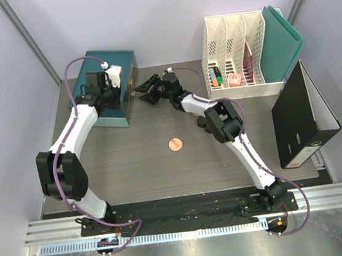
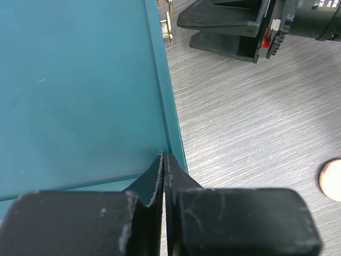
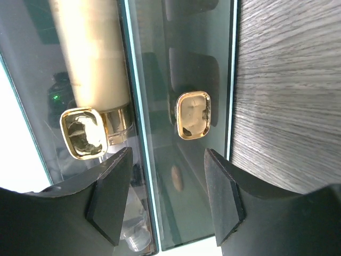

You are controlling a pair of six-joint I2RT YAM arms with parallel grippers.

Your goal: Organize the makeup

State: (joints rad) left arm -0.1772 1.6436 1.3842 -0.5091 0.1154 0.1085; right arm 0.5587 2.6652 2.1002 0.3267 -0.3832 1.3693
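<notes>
A round pink compact (image 1: 175,144) lies alone on the grey table, and its edge shows in the left wrist view (image 2: 331,180). A teal box (image 1: 123,58) at the back left has glass drawer fronts with gold knobs (image 3: 193,115). Behind the glass I see a cream bottle (image 3: 90,53) and a small clear jar (image 3: 133,234). My right gripper (image 1: 148,88) (image 3: 168,197) is open, facing the drawer fronts, with nothing between its fingers. My left gripper (image 1: 117,100) (image 2: 164,157) is shut and empty, over the box lid (image 2: 80,90) by its right edge.
White file holders (image 1: 235,40) with markers and a pink thing stand at the back right, a green folder (image 1: 281,41) leaning in them. A black binder (image 1: 303,119) stands at the right edge. Purple walls close in the back and sides.
</notes>
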